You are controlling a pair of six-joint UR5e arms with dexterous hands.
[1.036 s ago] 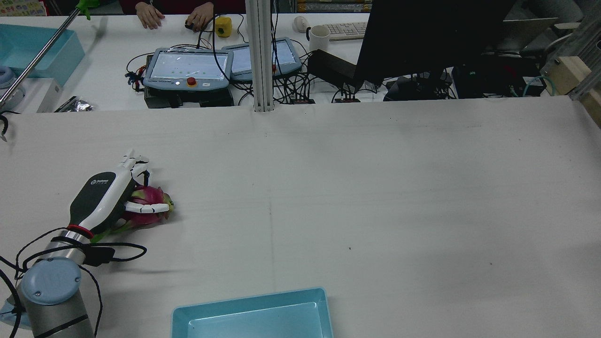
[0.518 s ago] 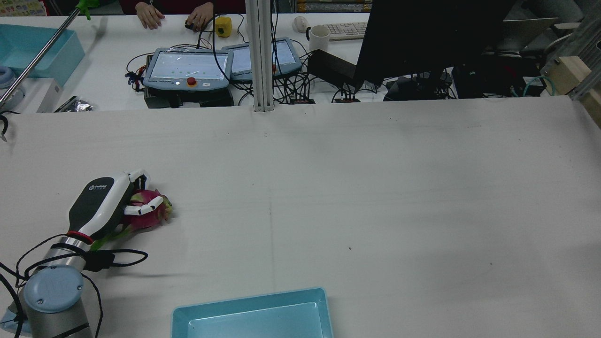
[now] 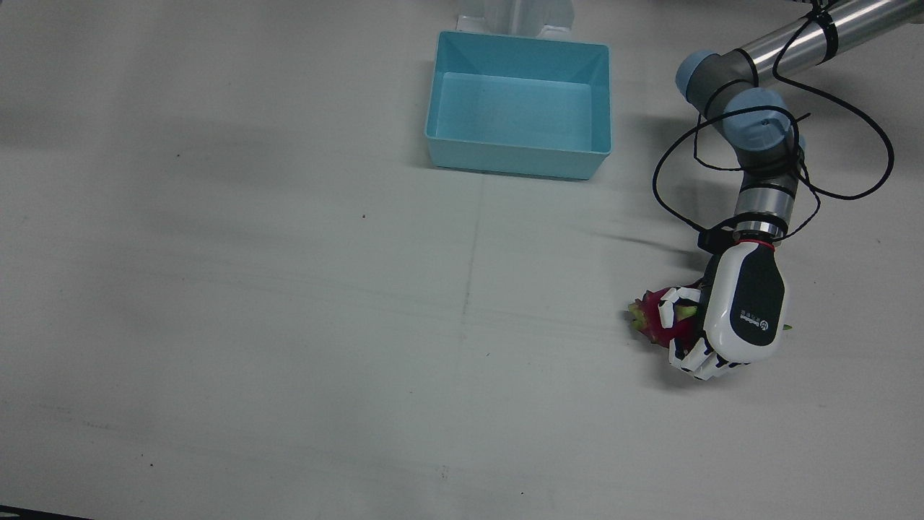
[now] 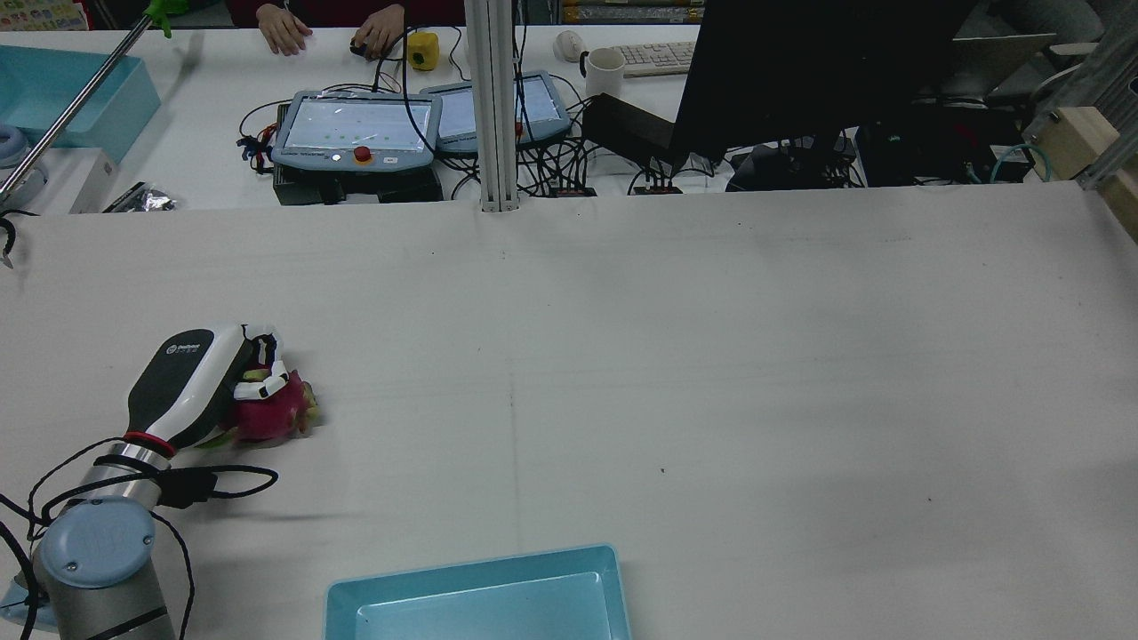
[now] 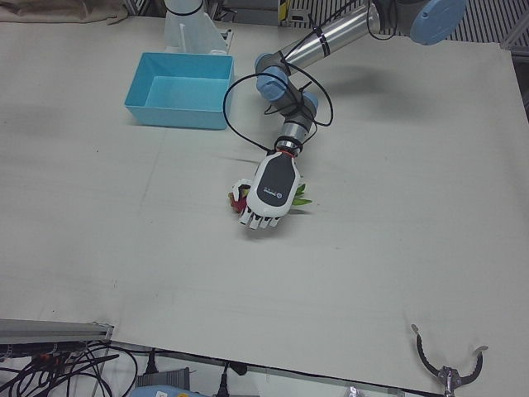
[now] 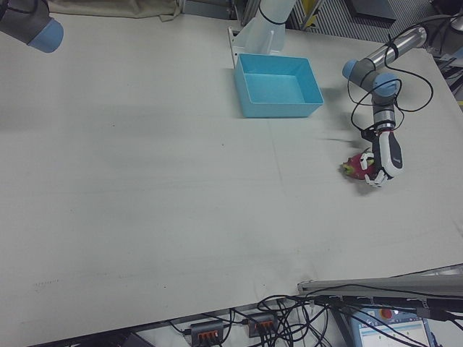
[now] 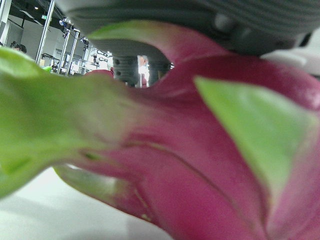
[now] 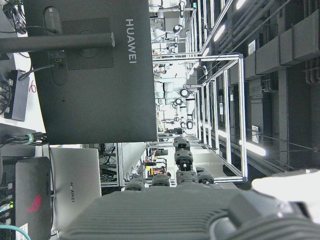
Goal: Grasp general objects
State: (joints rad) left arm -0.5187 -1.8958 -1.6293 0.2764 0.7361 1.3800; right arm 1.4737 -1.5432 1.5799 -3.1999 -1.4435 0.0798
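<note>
While the left hand is wrapped over the dragon fruit, fingers curled round its body, the fruit looks to be resting on the bench, not lifted. Location: well clear of the blue bin, off toward the left arm's side and further out from the robot. Left hand view is filled by pink skin and green scales, so the palm is tight on it.

Handling guess: fairly heavy, firm, roundish, waxy skin that could slip; the green scales are floppy and will bend or tear, so no load there. Best hold is round the widest middle, thumb opposite the fingers.

Right hand isn't visible from outside; its own camera shows fingers extended, nothing held.
</note>
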